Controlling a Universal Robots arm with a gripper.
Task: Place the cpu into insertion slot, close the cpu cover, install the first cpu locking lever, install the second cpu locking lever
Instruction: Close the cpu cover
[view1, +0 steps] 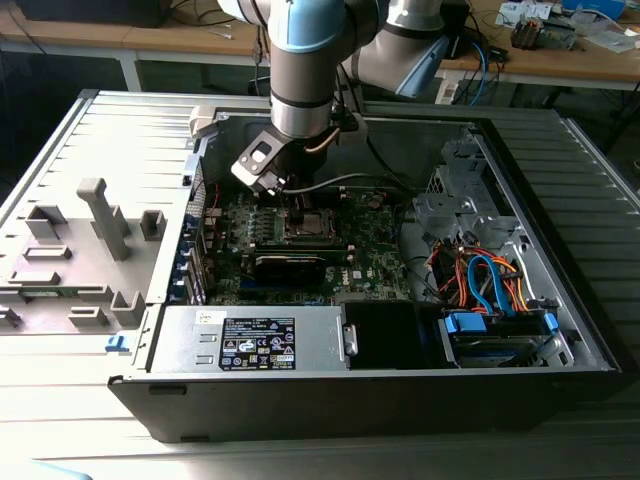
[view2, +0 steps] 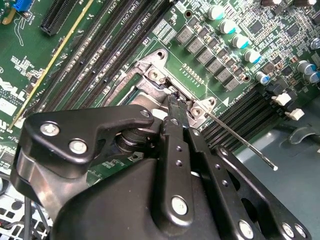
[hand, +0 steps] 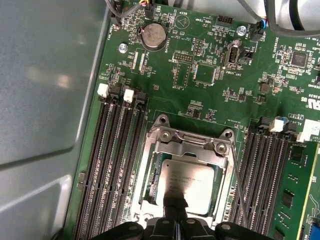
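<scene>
Poising tool (hand: 175, 204), pinched narrow with tips together, at edge of lowered cpu cover (hand: 195, 152); showing cpu (hand: 190, 180) seated in insertion slot (hand: 156, 184) on green motherboard (hand: 210, 75); displaying printed label (view1: 258, 343), print not legible, on open computer case (view1: 400, 400) lying across grey ribbed desk (view1: 70, 410).

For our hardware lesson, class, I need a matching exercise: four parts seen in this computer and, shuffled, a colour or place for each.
Parts
1 cpu
2 coin cell
3 pincer
4 memory slots

Descriptions
A round, silver
B black, at the socket's edge
C long, dark, on both sides of the socket
D grey top, lying in the socket

Pairs: 1-D, 2-A, 3-B, 4-C
</scene>
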